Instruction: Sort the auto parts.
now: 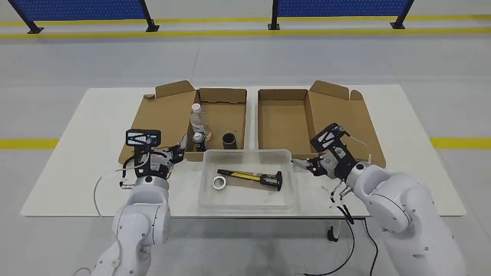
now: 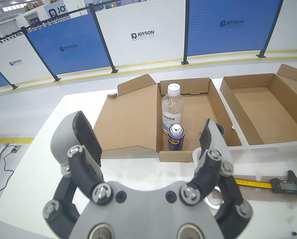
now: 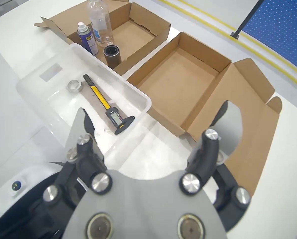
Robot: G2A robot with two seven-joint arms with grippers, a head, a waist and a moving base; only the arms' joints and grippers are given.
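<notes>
I have the white table (image 1: 92, 123) under both arms. On its far half sit two open boxes side by side, the left brown cardboard box (image 1: 224, 115) and the right brown cardboard box (image 1: 282, 126), each with its lid flap folded outward. In front of their near walls lies the clear plastic bin (image 1: 245, 152), between my two arms.

The left gripper (image 2: 143, 120) hangs off the bin's left end, before the left box's near corner. Its fingers are spread wide with nothing between them. The right gripper (image 3: 153, 108) hangs off the bin's right end, before the right box. Its jaws also stand wide apart and hold nothing.

A clear plastic bottle with a white cap (image 3: 99, 18) stands upright in the left box. The black digital caliper with a yellow scale (image 3: 106, 103) lies flat in the bin. A blue spray can (image 3: 87, 39) stands just in front of the bottle, by the box's near wall. A dark hollow metal cylinder (image 3: 111, 56) stands upright beside the can. The silver metal ring (image 3: 74, 85) lies in the bin near the caliper's scale tip.

The left box's near wall stands between my left gripper and the can. The bin's wall stands between my right gripper and the caliper. In the left wrist view a finger covers most of the cylinder and part of the ring. The right wrist view shows both whole, bore included.
</notes>
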